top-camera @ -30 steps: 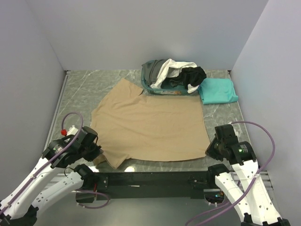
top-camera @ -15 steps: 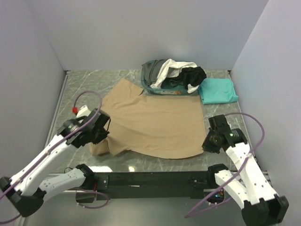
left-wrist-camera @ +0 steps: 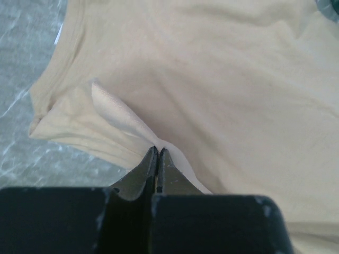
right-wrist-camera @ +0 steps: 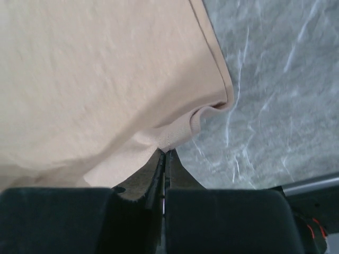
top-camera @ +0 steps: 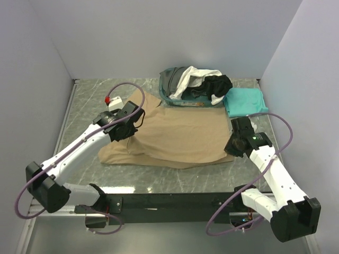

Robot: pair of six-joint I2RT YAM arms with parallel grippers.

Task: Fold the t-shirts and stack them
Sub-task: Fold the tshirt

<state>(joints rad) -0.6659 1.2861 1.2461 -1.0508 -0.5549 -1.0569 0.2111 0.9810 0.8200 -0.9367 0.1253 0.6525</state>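
Note:
The tan t-shirt (top-camera: 177,135) lies spread on the marble table, its near half lifted and folded over toward the back. My left gripper (top-camera: 128,127) is shut on the tan shirt's near-left edge (left-wrist-camera: 132,127) and holds it over the shirt's left part. My right gripper (top-camera: 237,144) is shut on the shirt's hem at its right corner (right-wrist-camera: 180,127). A folded teal t-shirt (top-camera: 244,102) lies at the back right. White (top-camera: 186,78), black (top-camera: 218,84) and dark grey (top-camera: 172,79) shirts sit heaped in the basket.
A teal plastic basket (top-camera: 168,98) stands at the back centre, touching the tan shirt's far edge. Grey walls close in the left, back and right. A black rail (top-camera: 175,201) runs along the near table edge.
Both grippers have carried the tan shirt's near edge away from the front of the table toward the back, folding the near half over. The left arm has travelled farthest, up and to the right.

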